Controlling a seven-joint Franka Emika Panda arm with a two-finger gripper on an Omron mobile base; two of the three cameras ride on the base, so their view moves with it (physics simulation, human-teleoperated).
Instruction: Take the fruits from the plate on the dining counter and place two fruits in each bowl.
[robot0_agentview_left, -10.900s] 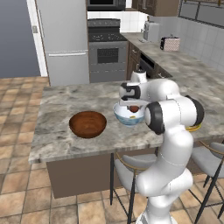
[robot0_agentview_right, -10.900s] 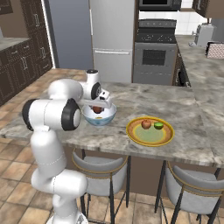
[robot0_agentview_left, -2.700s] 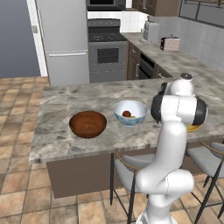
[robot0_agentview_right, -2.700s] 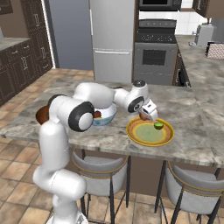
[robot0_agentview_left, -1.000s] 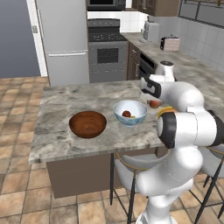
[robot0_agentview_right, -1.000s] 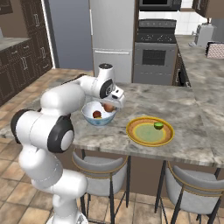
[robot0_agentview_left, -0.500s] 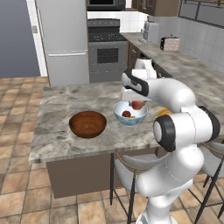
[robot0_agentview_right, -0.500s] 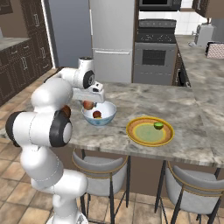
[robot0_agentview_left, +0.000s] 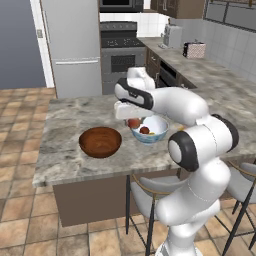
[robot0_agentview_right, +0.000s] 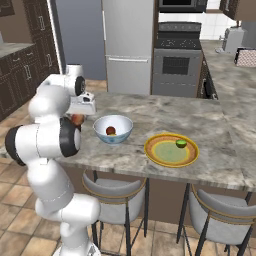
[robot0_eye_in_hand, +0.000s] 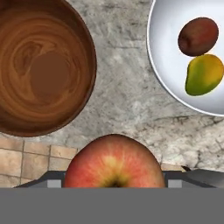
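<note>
My gripper (robot0_agentview_left: 133, 119) is shut on a reddish-peach fruit (robot0_eye_in_hand: 114, 162), held above the dining counter (robot0_agentview_left: 70, 120) between the two bowls. To its left stands the dark brown wooden bowl (robot0_agentview_left: 100, 141), whose inside (robot0_eye_in_hand: 46, 65) holds nothing. On the other side, the white bowl (robot0_agentview_left: 159, 124) holds a dark red fruit (robot0_eye_in_hand: 198, 36) and a yellow fruit (robot0_eye_in_hand: 203, 74). Further right, the yellow plate (robot0_agentview_right: 171, 154) carries a bright green fruit (robot0_agentview_right: 181, 143). The held fruit (robot0_agentview_right: 77, 119) sits between the fingertips in the hand view.
Stools (robot0_agentview_right: 114, 192) stand under the counter's near edge, close to my base. A fridge (robot0_agentview_left: 75, 47) and a stove (robot0_agentview_left: 122, 55) line the far wall. Brown floor tiles (robot0_eye_in_hand: 26, 157) show past the counter's edge in the hand view.
Carrying the reddish-peach fruit, my gripper has swung left from the plate side, across the white bowl, to the gap beside the brown bowl.
</note>
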